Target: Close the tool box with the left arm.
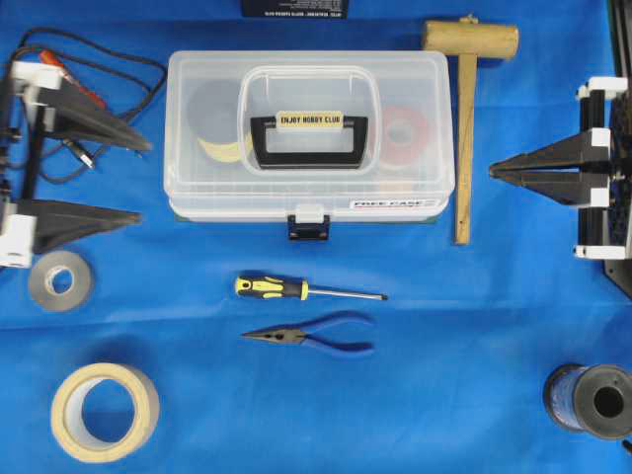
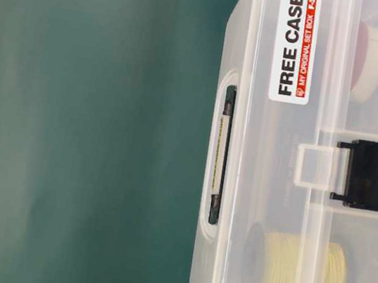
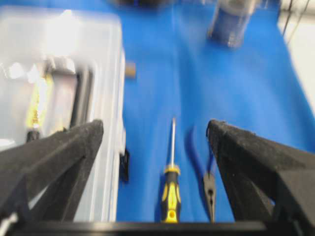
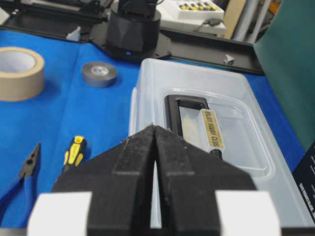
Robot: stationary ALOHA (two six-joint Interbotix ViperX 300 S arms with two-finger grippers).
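The tool box [image 1: 311, 123] is a clear plastic case in the middle of the blue cloth, and its lid lies down flat on the base. Its black handle with the cream label [image 1: 309, 119] rests flat on the lid, and the dark latch [image 1: 308, 227] sits at the front edge. My left gripper [image 1: 143, 181] stands wide open to the left of the box, touching nothing. In the left wrist view the tool box [image 3: 64, 73] lies beside the left finger [image 3: 64, 147]. My right gripper [image 1: 492, 171] is shut and empty, right of the box.
A wooden mallet [image 1: 464, 109] lies along the box's right side. A yellow-black screwdriver [image 1: 296, 288] and blue-handled pliers [image 1: 316, 336] lie in front of it. Grey tape [image 1: 61, 281], masking tape [image 1: 104, 412], a wire spool [image 1: 592, 400] and cables [image 1: 89, 69] sit around the edges.
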